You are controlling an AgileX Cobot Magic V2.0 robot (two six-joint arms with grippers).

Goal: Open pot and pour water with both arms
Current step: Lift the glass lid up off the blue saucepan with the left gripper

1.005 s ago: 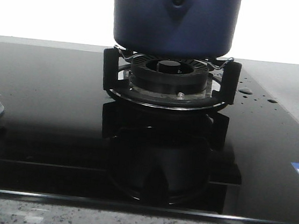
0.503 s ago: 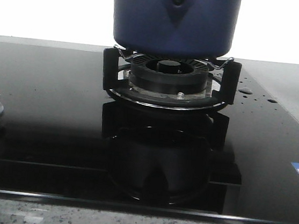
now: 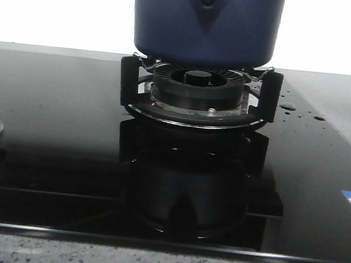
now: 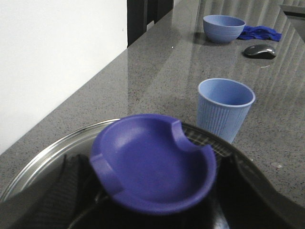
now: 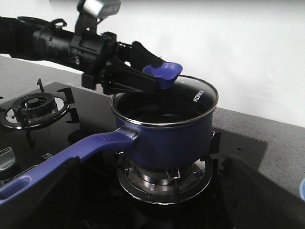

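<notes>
The pot [image 3: 206, 22] sat on the burner [image 3: 197, 91] at the upper centre of the front view. The left gripper [image 5: 143, 71] pinched the blue knob [image 4: 152, 164] of the glass lid [image 5: 193, 95], lying flat on the pot. The right gripper's fingers were spread apart. 1 blue cup [image 4: 224, 109] stood on the counter [image 4: 157, 71].

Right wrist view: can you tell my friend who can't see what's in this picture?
The left gripper holds a glass lid by its blue knob, resting flat on the dark blue pot. The pot sits on a stove burner, its long blue handle pointing toward the camera.
</notes>
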